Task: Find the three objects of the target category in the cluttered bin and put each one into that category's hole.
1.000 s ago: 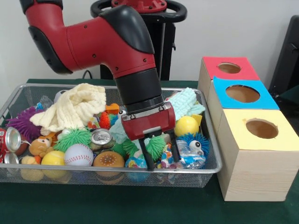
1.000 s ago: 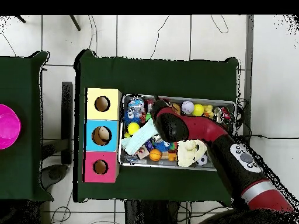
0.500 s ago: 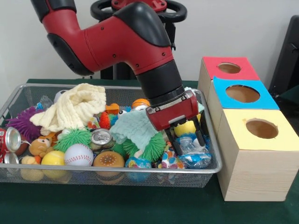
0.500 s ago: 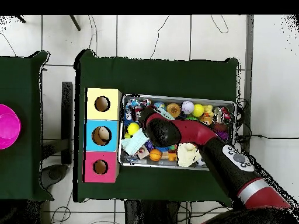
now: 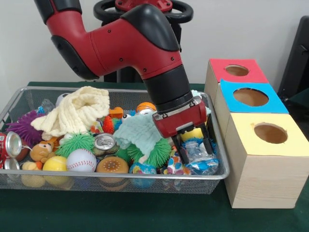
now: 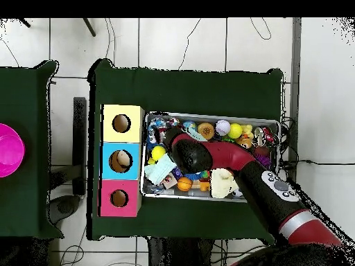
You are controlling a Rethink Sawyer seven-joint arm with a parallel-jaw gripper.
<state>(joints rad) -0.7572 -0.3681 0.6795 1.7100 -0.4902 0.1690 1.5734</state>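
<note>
The silver wire-mesh bin (image 5: 116, 178) holds several toys, balls and cloths; it also shows in the overhead view (image 6: 208, 116). My gripper (image 5: 192, 145) is open and low over the bin's right end. Its fingers (image 5: 176, 145) straddle a yellow ball (image 5: 194, 134), a blue fuzzy toy (image 5: 208, 145) and a crumpled clear plastic bottle. I cannot see that it holds anything. The red-topped box's hole (image 5: 236, 70) is the farthest of three boxes to the right of the bin. In the overhead view (image 6: 119, 198) it is the lowest box, and the arm (image 6: 208, 156) hides the gripper.
The blue-topped box's hole (image 5: 250, 97) and the yellow-topped box's hole (image 5: 270, 133) stand nearer. In the bin lie a cream knitted cloth (image 5: 75, 111), a mint cloth (image 5: 137, 133), a baseball (image 5: 80, 160) and a crushed can (image 5: 104, 141). A pink bowl (image 6: 8, 150) sits on another table.
My gripper has moved from the bin's front middle to its right end. The mint cloth now lies uncovered in the middle. The fingers stay open.
</note>
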